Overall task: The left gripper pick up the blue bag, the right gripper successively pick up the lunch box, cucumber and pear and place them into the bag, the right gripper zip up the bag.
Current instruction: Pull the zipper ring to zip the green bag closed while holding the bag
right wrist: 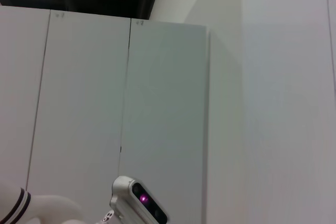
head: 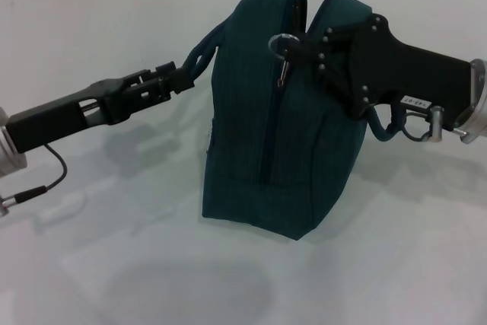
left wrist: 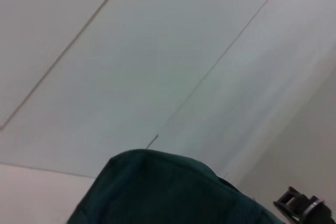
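Three views, and only the head view shows both arms at work. In it the blue bag [head: 259, 142] stands upright on the white table [head: 114, 264], its zipper seam running down the near side and its top gaping open. The left gripper [head: 181, 75] reaches in from the left and is still part open around one rounded handle [head: 207, 45] at the bag's left shoulder. The right gripper [head: 298, 51] comes in from the right across the upper part of the bag; its fingertips are closed together at the ring zipper pull [head: 281, 45], which hangs at the top of the seam with a small metal tab below it. The second handle [head: 392, 129] loops out beneath the right gripper's black body.

The left wrist view shows none of that. It gives only the rounded teal top of the bag [left wrist: 157, 192] against pale wall panels [left wrist: 157, 66], with a small black bolted part [left wrist: 302, 205] at the edge; whose it is cannot be told.

The right wrist view shows neither bag nor fingers: white cabinet doors [right wrist: 105, 108], a dark opening above them, and the robot's head camera [right wrist: 139, 200] with a magenta light, low in the picture.
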